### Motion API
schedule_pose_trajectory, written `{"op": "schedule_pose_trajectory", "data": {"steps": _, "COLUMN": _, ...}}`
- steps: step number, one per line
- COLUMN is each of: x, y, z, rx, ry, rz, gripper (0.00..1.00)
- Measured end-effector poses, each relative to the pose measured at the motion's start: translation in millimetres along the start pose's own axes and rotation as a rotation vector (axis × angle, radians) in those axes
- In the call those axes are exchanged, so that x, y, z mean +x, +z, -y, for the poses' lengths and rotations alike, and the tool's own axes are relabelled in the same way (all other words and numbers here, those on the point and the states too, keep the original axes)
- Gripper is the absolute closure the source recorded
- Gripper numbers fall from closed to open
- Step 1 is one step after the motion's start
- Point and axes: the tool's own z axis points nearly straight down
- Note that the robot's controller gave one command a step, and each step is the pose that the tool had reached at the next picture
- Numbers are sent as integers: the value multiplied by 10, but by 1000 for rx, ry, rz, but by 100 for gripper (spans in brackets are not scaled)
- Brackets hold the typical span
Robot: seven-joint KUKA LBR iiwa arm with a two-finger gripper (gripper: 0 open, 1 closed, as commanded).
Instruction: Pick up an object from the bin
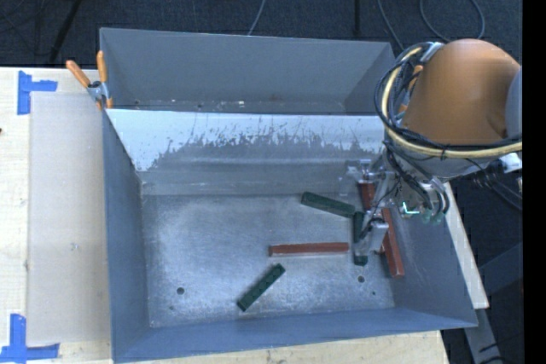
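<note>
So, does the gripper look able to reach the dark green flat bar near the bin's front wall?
Probably yes: the dark green flat bar lies apart on bare bin floor, nothing on or against it.

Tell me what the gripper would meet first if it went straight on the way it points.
Most likely the dark green bar under it: the gripper points down between the right end of the flat red-brown bar and the red-brown stick by the right wall. Depth is unclear, so it might clip either.
</note>
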Motion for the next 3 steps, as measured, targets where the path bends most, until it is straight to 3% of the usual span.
{"op": "schedule_pose_trajectory", "data": {"steps": 1, "x": -166, "y": 1371, "z": 186, "rx": 0, "ry": -561, "rz": 2, "gripper": 0}}
{"op": "schedule_pose_trajectory", "data": {"steps": 2, "x": -620, "y": 1732, "z": -63, "rx": 1, "ry": -667, "rz": 8, "gripper": 0}}
{"op": "schedule_pose_trajectory", "data": {"steps": 3, "x": -721, "y": 1718, "z": 13, "rx": 3, "ry": -775, "rz": 9, "gripper": 0}}
